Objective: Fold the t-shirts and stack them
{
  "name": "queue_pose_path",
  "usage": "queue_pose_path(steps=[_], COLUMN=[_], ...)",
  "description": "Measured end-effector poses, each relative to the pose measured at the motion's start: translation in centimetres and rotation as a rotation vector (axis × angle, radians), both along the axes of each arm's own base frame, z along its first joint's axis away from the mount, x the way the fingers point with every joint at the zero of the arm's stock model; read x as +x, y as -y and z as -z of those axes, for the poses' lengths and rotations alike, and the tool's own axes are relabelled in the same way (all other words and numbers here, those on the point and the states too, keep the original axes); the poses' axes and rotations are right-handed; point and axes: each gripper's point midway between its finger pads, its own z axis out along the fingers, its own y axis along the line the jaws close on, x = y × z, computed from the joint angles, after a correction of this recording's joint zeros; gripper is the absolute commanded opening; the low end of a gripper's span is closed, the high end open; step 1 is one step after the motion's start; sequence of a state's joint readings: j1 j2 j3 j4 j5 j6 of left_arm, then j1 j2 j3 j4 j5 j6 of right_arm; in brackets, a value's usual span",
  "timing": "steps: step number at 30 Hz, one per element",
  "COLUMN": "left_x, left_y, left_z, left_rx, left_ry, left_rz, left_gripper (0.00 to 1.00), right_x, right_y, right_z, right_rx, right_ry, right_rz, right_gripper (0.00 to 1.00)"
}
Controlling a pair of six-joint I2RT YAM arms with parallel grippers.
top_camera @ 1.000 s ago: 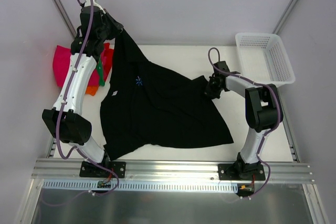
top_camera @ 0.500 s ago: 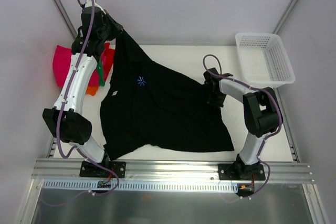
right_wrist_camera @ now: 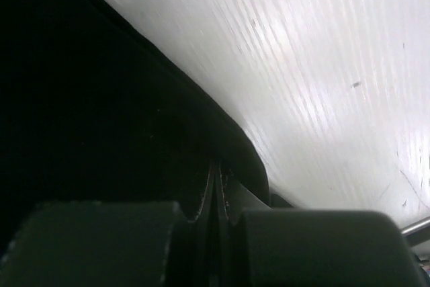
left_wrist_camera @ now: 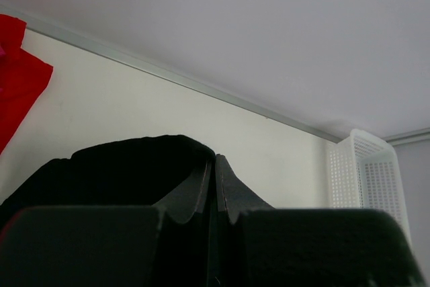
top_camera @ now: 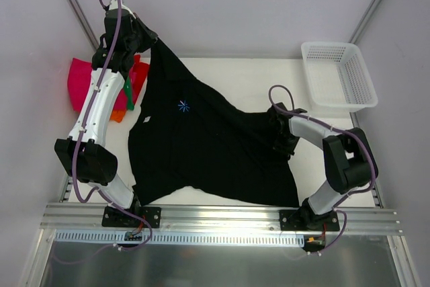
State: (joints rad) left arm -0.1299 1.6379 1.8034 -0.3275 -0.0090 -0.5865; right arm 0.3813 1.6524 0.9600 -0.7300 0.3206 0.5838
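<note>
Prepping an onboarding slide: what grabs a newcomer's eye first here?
The big black t-shirt stretched across the table centre, its far-left corner held up by the left tool, its right edge pinched by the right tool. Then the bright folded shirts at far left and the white basket far right.

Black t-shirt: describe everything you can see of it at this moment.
The black t-shirt is soft, plain dark cloth with short sleeves, a small white label and a tiny light mark. It lies spread, wrinkled, on the white table; the left gripper pinches its far corner raised, the right gripper pinches its right edge.
</note>
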Motion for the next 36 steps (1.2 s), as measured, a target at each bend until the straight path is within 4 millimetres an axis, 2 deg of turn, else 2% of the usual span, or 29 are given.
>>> queue_pose_path(steps=[10, 12, 14, 16, 17, 18, 19, 20, 22, 24, 26, 30, 33, 34, 36], left_x=[-0.1, -0.1, -0.1, -0.1, -0.1, -0.1, -0.1, -0.1, -0.1, -0.1, -0.1, -0.1, -0.1, -0.1, -0.1], left_y=[0.0, 0.0, 0.0, 0.0, 0.0, 0.0, 0.0, 0.0, 0.0, 0.0, 0.0, 0.1, 0.2, 0.2, 0.2], left_z=[0.2, 0.3, 0.3, 0.3, 0.3, 0.3, 0.3, 0.3, 0.3, 0.3, 0.4, 0.7, 0.8, 0.8, 0.8], left_rx=[0.001, 0.001, 0.001, 0.001, 0.001, 0.001, 0.001, 0.0, 0.0, -0.003, -0.004, -0.008, -0.008, -0.008, -0.009], left_ry=[-0.008, -0.009, -0.01, -0.01, -0.01, -0.01, -0.01, -0.011, -0.011, -0.012, -0.014, -0.02, -0.022, -0.023, -0.023], left_rz=[0.0, 0.0, 0.0, 0.0, 0.0, 0.0, 0.0, 0.0, 0.0, -0.001, -0.001, 0.005, 0.005, 0.006, 0.008], left_gripper=[0.0, 0.0, 0.0, 0.0, 0.0, 0.0, 0.0, 0.0, 0.0, 0.0, 0.0, 0.0, 0.0, 0.0, 0.0], right_x=[-3.9, -4.2, -3.9, -1.9, -0.7, 0.9, 2.4, 4.1, 7.1, 9.6, 12.3, 16.3, 16.8, 16.6, 16.5], right_y=[-0.7, -1.0, -1.2, -1.8, -2.1, -2.7, -3.2, -3.7, -4.4, -4.7, -4.8, -4.2, -3.1, -2.8, -2.7], right_z=[-0.2, -1.0, -2.8, -6.1, -7.8, -10.0, -12.1, -14.4, -17.8, -19.4, -18.9, -12.3, -6.5, -5.5, -4.8], right_rx=[0.063, 0.079, 0.099, 0.128, 0.14, 0.161, 0.178, 0.197, 0.207, 0.203, 0.193, 0.202, 0.207, 0.213, 0.228], right_ry=[-0.051, -0.042, 0.001, 0.11, 0.165, 0.238, 0.301, 0.37, 0.465, 0.502, 0.489, 0.323, 0.178, 0.144, 0.113], right_rz=[-0.024, -0.037, -0.058, -0.085, -0.101, -0.122, -0.147, -0.168, -0.22, -0.253, -0.273, -0.274, -0.267, -0.265, -0.269], right_gripper=[0.01, 0.0, 0.01, 0.09, 0.29, 0.4, 0.6, 0.69, 0.77, 0.82, 0.83, 0.82, 0.8, 0.79, 0.79])
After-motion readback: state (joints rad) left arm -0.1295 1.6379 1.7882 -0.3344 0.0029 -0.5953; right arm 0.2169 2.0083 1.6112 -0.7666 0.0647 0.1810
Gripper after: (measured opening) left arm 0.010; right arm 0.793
